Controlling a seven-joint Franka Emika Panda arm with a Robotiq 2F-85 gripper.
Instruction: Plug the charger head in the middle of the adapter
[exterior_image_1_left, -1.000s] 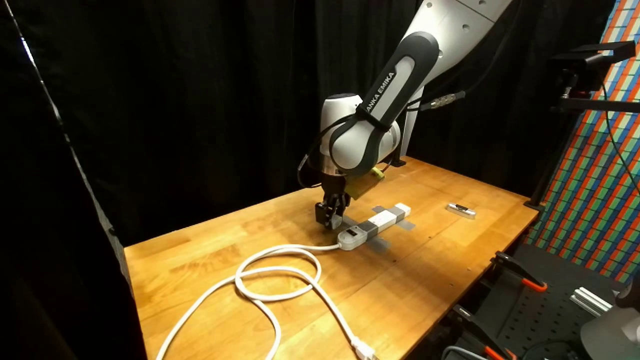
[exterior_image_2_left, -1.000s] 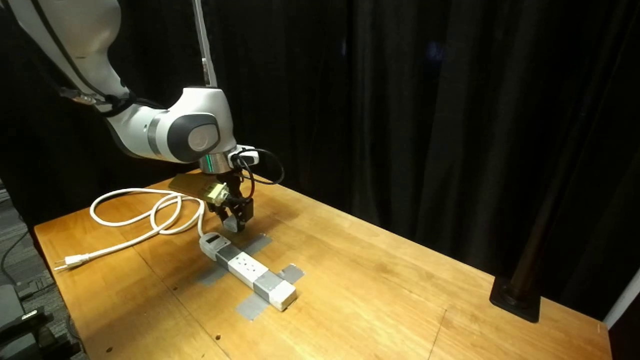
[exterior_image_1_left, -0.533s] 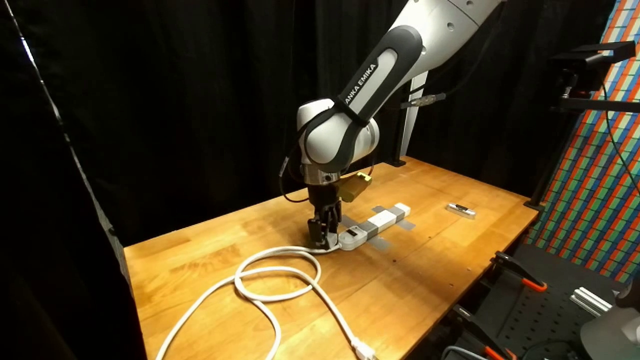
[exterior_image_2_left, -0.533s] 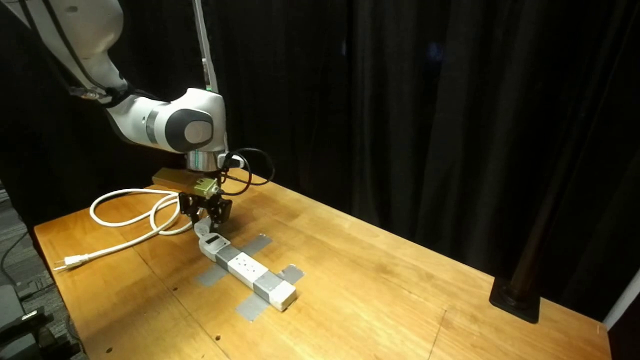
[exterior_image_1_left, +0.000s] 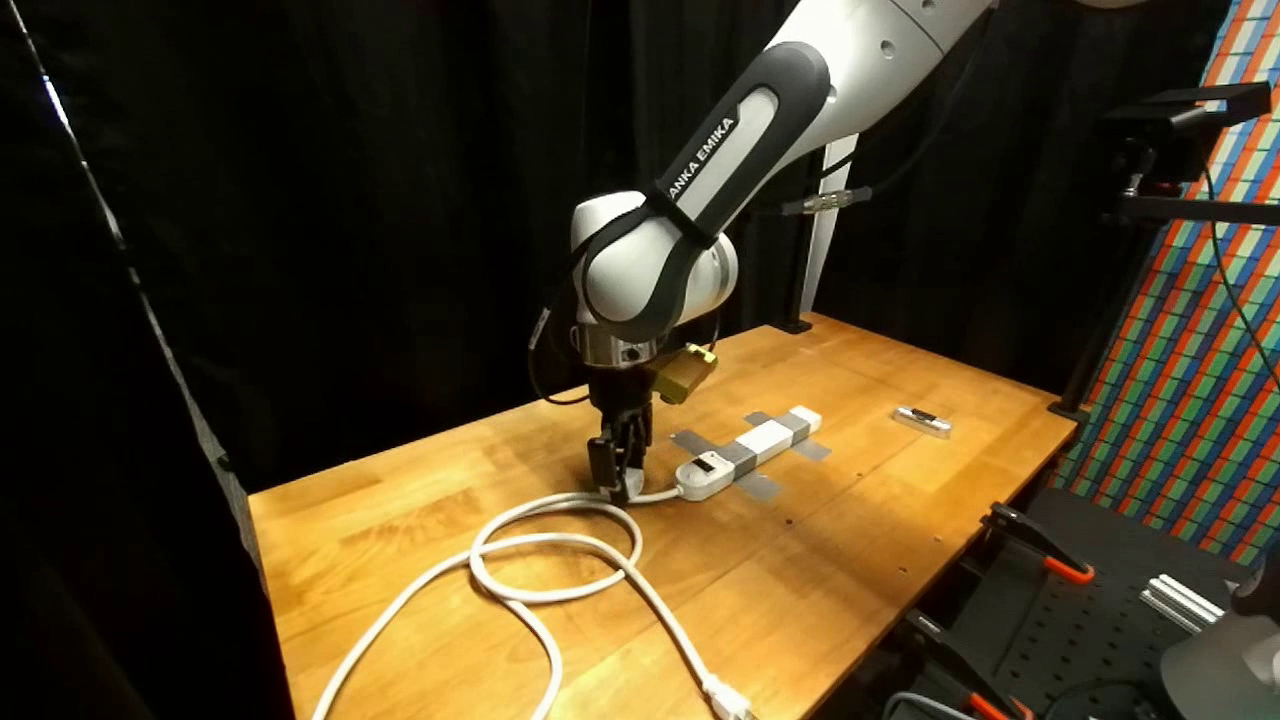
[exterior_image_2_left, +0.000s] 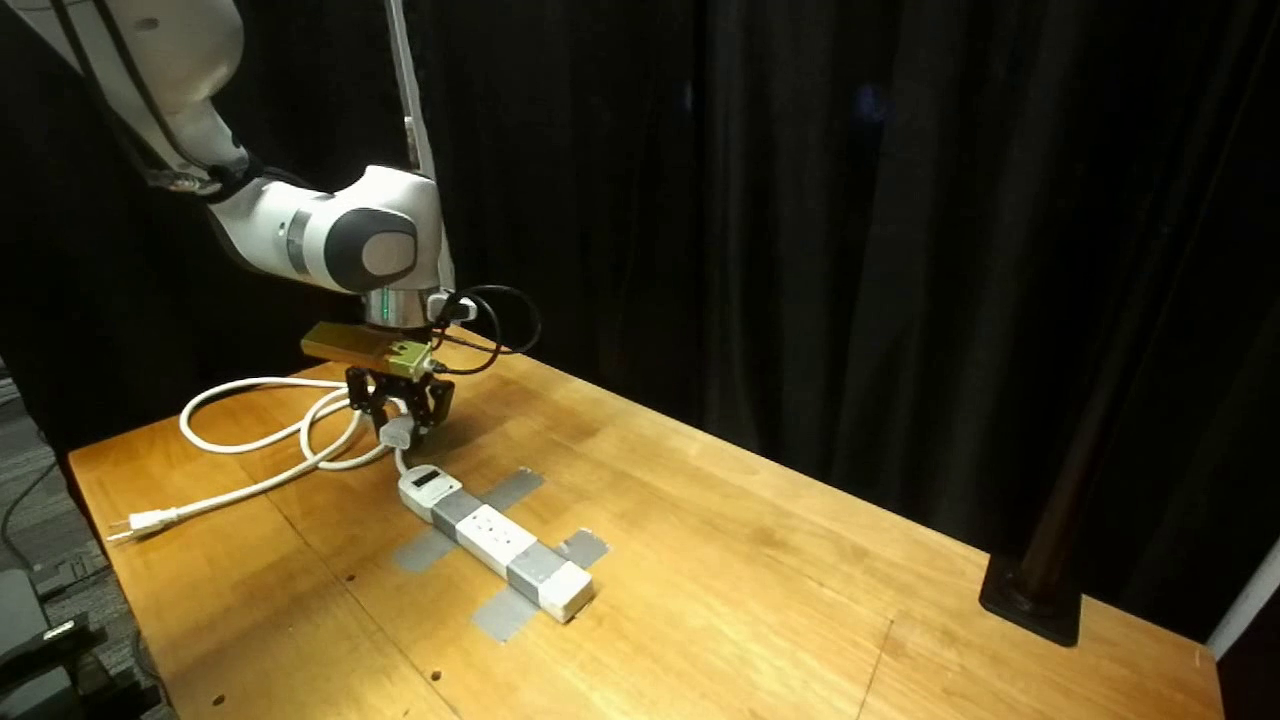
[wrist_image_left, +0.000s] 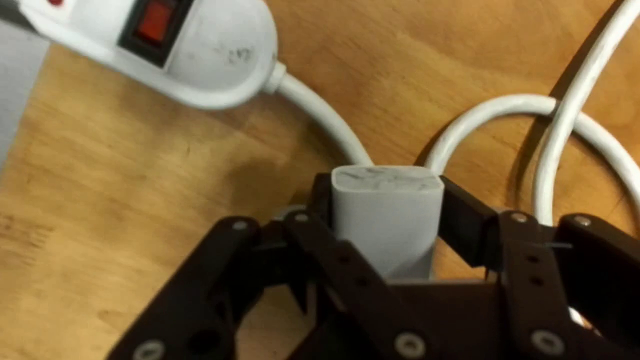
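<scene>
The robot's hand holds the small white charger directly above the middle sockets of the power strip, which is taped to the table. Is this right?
The place is wrong: both exterior views show the hand holding the charger past the cord end of the power strip, not above its sockets. The power strip is taped to the table.

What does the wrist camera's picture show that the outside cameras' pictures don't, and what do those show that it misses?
Only the wrist view shows that the switch is red, and that grey streaks mark the end of the charger head.

Only the exterior views show the robot arm, the plug of the white cord and the power strip at full length.

All share the charger head held between the fingers, some of that cord and the power strip's switch end.
</scene>
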